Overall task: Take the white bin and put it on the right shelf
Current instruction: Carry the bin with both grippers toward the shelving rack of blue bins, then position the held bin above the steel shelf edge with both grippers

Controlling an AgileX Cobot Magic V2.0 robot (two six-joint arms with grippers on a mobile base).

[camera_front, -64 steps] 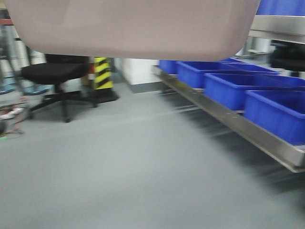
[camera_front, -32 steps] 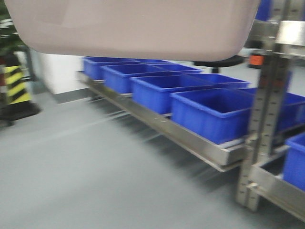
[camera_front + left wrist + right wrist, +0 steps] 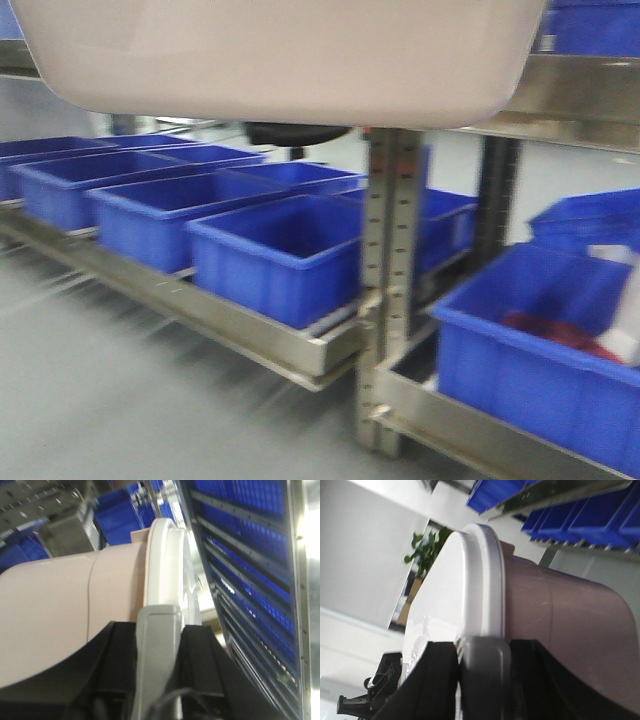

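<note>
The white bin (image 3: 280, 60), a pinkish-white tub, fills the top of the front view, held up off the floor. The left wrist view shows its side (image 3: 50, 620) and white lid (image 3: 167, 565). My left gripper (image 3: 159, 630) is shut on the grey handle (image 3: 157, 655) at that end. At the other end, my right gripper (image 3: 484, 652) is shut on the other grey handle (image 3: 485, 675), beside the lid (image 3: 455, 595). The right shelf (image 3: 580, 95), a shiny steel rail, runs at upper right just behind the tub's corner.
A row of blue bins (image 3: 270, 255) sits on the low steel shelf (image 3: 250, 335). A perforated upright (image 3: 392, 270) stands at centre. Another blue bin (image 3: 530, 360) at lower right holds red and white items. Grey floor (image 3: 110, 410) lies at lower left.
The view has swung right: the chair and striped post are gone, and the rack with blue bins has slid left and closer. The tub stays held at the top.
</note>
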